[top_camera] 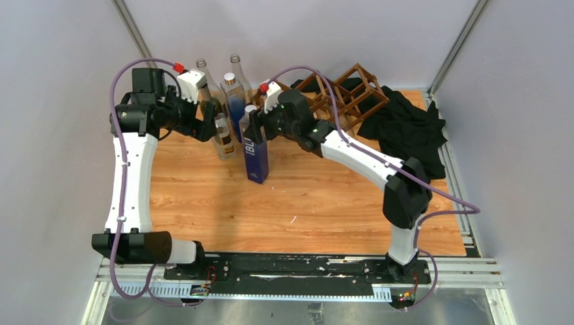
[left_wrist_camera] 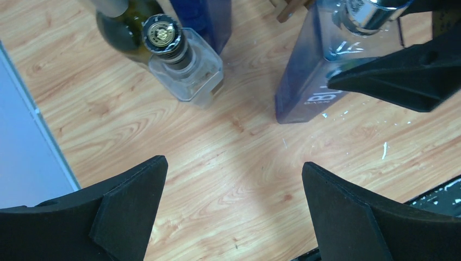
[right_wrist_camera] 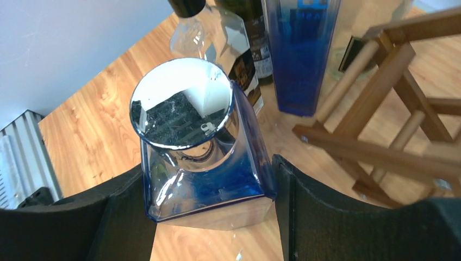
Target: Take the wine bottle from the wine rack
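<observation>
The wine bottle (top_camera: 256, 154) is blue, square-sided and silver-capped, and it stands upright on the wooden table in front of the wine rack (top_camera: 346, 91), clear of its cells. My right gripper (top_camera: 260, 127) is shut on the wine bottle (right_wrist_camera: 202, 179) at the shoulder, one pad against each side. The brown slats of the wine rack (right_wrist_camera: 380, 109) lie just to its right. My left gripper (left_wrist_camera: 234, 212) hangs open over bare wood with nothing between its fingers. To its upper right, the left wrist view shows the wine bottle (left_wrist_camera: 318, 76).
A clear square bottle (left_wrist_camera: 187, 70) and a green bottle (left_wrist_camera: 122, 30) stand close to the left gripper (top_camera: 208, 127). A tall blue bottle (right_wrist_camera: 301, 49) and other bottles (top_camera: 233, 71) stand behind. A black cloth (top_camera: 406, 125) lies at the back right. Grey walls enclose the table.
</observation>
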Tool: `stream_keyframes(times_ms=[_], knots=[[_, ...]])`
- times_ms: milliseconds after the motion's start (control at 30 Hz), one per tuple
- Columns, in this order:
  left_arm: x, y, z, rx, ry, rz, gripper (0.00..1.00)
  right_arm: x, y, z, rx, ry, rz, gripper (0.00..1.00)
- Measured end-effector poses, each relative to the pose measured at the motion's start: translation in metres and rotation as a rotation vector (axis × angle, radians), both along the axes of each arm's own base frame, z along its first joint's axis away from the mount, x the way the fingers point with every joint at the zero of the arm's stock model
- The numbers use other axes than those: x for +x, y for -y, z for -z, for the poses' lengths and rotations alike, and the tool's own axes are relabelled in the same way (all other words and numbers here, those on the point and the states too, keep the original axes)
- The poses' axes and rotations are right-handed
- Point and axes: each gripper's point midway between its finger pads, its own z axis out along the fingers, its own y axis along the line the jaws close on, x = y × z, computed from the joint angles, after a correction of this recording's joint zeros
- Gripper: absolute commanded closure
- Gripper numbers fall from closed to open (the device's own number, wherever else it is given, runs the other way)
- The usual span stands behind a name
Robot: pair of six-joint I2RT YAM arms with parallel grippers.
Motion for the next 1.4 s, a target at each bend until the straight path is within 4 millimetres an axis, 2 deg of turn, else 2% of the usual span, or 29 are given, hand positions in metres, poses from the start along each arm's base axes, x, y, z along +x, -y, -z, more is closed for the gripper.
stream_keyframes(times_ms=[233, 400, 633, 900, 1000, 1200, 1400], knots=[[0.002, -0.007, -0.009, 0.002, 0.018, -0.030, 0.00, 0.030, -0.034, 0.003, 0.011, 0.043, -0.026, 1.00], [0.002, -0.007, -0.010, 0.001, 0.020, -0.032, 0.00, 0.043, -0.041, 0.003, 0.010, 0.076, -0.029, 1.00], [0.002, -0.008, -0.008, 0.000, 0.014, -0.034, 0.00, 0.067, -0.028, 0.002, -0.002, 0.104, 0.003, 1.00], [0.002, -0.007, -0.008, -0.001, 0.014, -0.032, 0.00, 0.118, 0.008, 0.000, -0.046, 0.160, 0.114, 1.00], [0.001, -0.007, -0.008, -0.001, 0.013, -0.032, 0.00, 0.129, 0.018, 0.000, -0.064, 0.174, 0.144, 1.00], [0.001, -0.007, -0.002, 0.003, -0.002, -0.026, 0.00, 0.129, 0.018, 0.001, -0.072, 0.185, 0.137, 1.00], [0.000, -0.006, -0.002, 0.000, -0.002, -0.022, 0.00, 0.115, 0.010, 0.003, -0.065, 0.185, 0.096, 1.00]])
